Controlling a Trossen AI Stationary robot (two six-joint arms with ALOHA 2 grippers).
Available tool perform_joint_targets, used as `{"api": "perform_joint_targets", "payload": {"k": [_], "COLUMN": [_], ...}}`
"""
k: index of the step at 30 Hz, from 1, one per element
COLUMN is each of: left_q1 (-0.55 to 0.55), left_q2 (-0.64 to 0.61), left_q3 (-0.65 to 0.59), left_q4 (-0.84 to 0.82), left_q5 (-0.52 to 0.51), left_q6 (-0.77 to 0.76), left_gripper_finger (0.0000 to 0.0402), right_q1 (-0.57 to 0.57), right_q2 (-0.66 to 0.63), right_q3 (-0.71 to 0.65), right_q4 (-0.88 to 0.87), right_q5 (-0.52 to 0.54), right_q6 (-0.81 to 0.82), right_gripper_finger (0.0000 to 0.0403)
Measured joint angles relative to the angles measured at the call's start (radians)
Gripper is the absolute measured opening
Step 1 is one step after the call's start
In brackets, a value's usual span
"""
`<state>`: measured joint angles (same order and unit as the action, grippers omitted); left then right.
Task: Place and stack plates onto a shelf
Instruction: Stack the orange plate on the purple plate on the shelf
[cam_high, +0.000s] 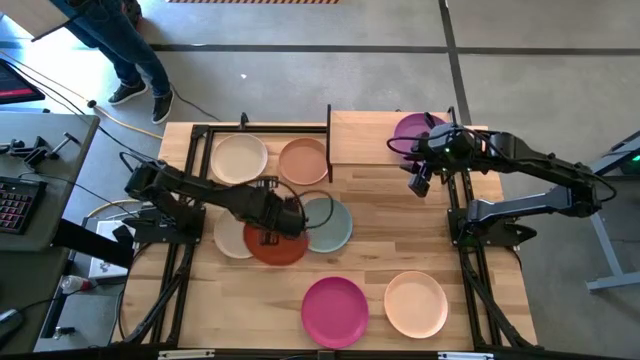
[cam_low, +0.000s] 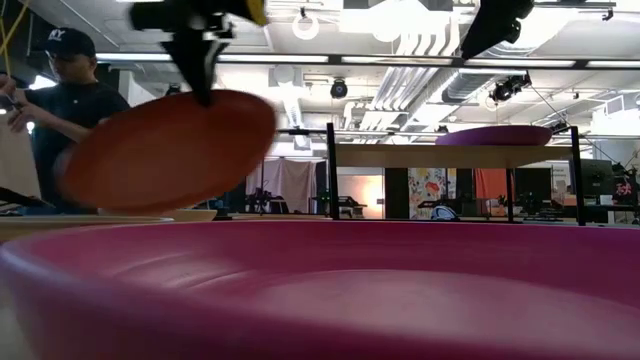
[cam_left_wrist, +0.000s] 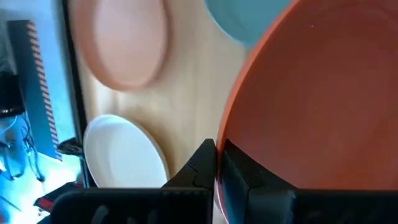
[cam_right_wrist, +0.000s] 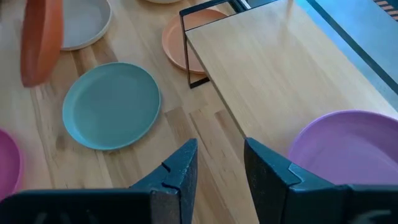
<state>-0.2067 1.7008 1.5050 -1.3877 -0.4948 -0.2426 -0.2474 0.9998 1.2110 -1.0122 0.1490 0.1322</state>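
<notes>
Left gripper (cam_high: 270, 236) pinches the rust plate (cam_high: 280, 246) by its rim — tilted, lifted clear; right gripper (cam_right_wrist: 219, 163) gapes empty at two o'clock above the shelf (cam_high: 365, 135).

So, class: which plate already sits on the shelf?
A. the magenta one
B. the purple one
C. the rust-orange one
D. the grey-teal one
B: the purple plate lies on the shelf, while the left gripper holds the rust-orange plate in the air.
</notes>
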Motion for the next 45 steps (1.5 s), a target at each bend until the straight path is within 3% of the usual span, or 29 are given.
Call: {"api": "perform_joint_targets", "payload": {"k": [7, 11, 22, 26, 45], "left_q1": [0.075, 0.112, 0.176, 0.187, 0.23], "left_q2": [0.0, 0.0, 0.0, 0.0, 0.0], "left_q3": [0.089, 0.125, 0.135, 0.135, 0.135], "left_q4": [0.079, 0.158, 0.431, 0.51, 0.519], "left_q5": [-0.113, -0.143, -0.15, -0.198, -0.236], "left_q6": [-0.107, -0.152, -0.119, -0.083, -0.085], "left_gripper_finger": [0.0001, 0.0001, 0.0001, 0.0001, 0.0001], "right_q1": [0.0, 0.006, 0.084, 0.106, 0.13], "right_q2": [0.026, 0.041, 0.106, 0.143, 0.17], "right_q3": [0.0, 0.0, 0.0, 0.0, 0.0], "right_q4": [0.022, 0.078, 0.229, 0.236, 0.277], "right_q5": [-0.002, -0.061, -0.081, -0.068, 0.072], "right_q6": [0.009, 0.01, 0.025, 0.002, 0.058], "right_gripper_finger": [0.0166, 0.0182, 0.0167, 0.0158, 0.0151]}}
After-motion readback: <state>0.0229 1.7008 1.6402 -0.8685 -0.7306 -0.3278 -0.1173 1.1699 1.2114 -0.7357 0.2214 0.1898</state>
